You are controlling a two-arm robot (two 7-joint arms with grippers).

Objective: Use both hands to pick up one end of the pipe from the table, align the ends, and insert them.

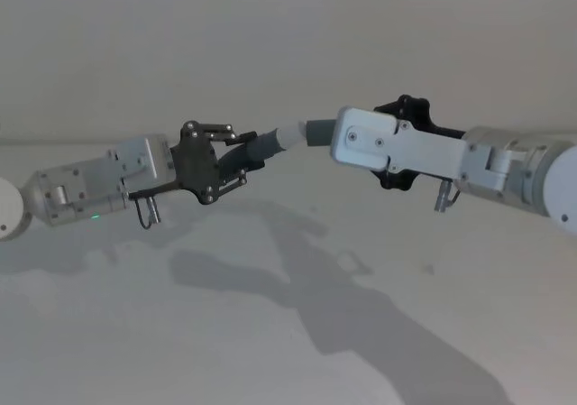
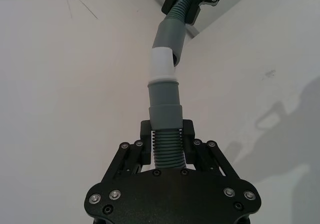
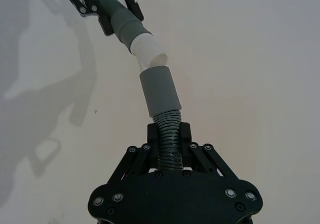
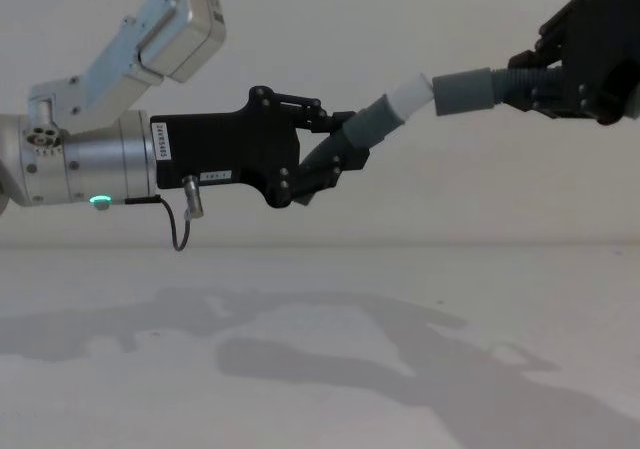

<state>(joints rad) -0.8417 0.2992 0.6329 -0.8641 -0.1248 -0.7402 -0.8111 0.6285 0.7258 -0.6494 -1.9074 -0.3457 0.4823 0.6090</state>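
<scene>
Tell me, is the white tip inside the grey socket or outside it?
Outside. The white tip shows its open rim just before the grey socket, tilted to it, not entered.

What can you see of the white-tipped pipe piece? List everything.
The white-tipped piece is a slightly bent dark grey tube, plastic-looking, with a ribbed part and a white tip. The left claw grips the ribbed part, holding it in the air. The tip meets the mouth of the other piece at an angle.

Nothing is legible. The left end effector [image 4: 338, 151] bears 2 small white labels [image 4: 160, 141]. Their print is too small to read.
</scene>
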